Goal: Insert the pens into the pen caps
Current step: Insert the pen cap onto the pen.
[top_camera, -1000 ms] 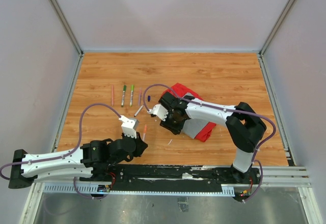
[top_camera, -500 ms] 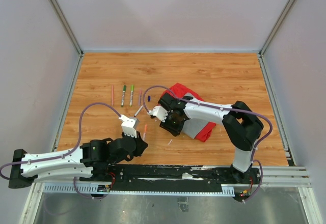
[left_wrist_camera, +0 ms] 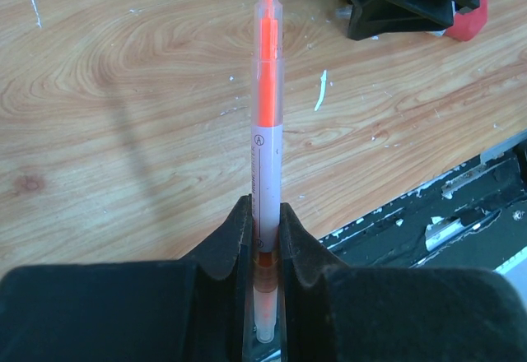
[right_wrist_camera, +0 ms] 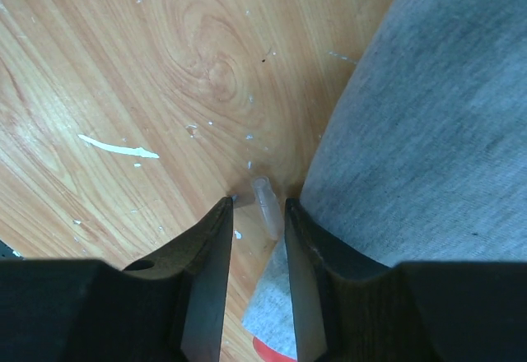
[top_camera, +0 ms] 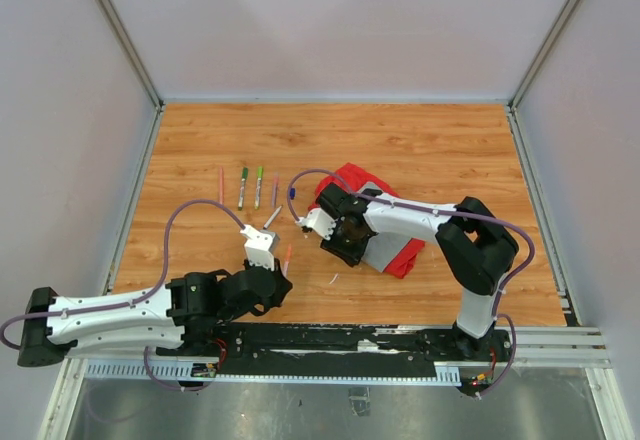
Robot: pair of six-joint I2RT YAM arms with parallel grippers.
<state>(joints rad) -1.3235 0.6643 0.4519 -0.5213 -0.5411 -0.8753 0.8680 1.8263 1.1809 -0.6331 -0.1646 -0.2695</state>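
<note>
Wood-grain bench [top_camera: 450, 150] flecked with white scuffs, grey walls on three sides, both arms low over the near half. Left gripper [left_wrist_camera: 265, 218]: jaws clamped on the rear of the orange pen [left_wrist_camera: 265, 107], orange nib end pointing out and away, shadow cast on the wood to the left, so judged clear of the bench. Right gripper [right_wrist_camera: 258, 214]: jaws at a narrow gap, straddling a small pale translucent cap [right_wrist_camera: 263, 204] lying on the bench just beside the grey edge of the cloth [right_wrist_camera: 428, 115]; no pinch yet, judging by the wrist view, with a sliver of wood visible between cap and one finger. Open end of the cap not discernible. Elsewhere: row of pens [top_camera: 243, 188] at far left, loose grey pen [top_camera: 272, 218] and blue cap [top_camera: 291, 193] near the right arm, none touched by either arm. Step in hand, as judged: secure the cap, then mate it with the orange nib. To do it well: centre the cap between the jaws before closing, keep fabric out of the pinch, grip at mid-length to leave the mouth free, lift clear of the cloth. Line up both axes before any push; long overhang on the pen, so expect tip wander. Approach slowly, straight along the barrel, check alignment in both wrist views, stop at first seating resistance
</note>
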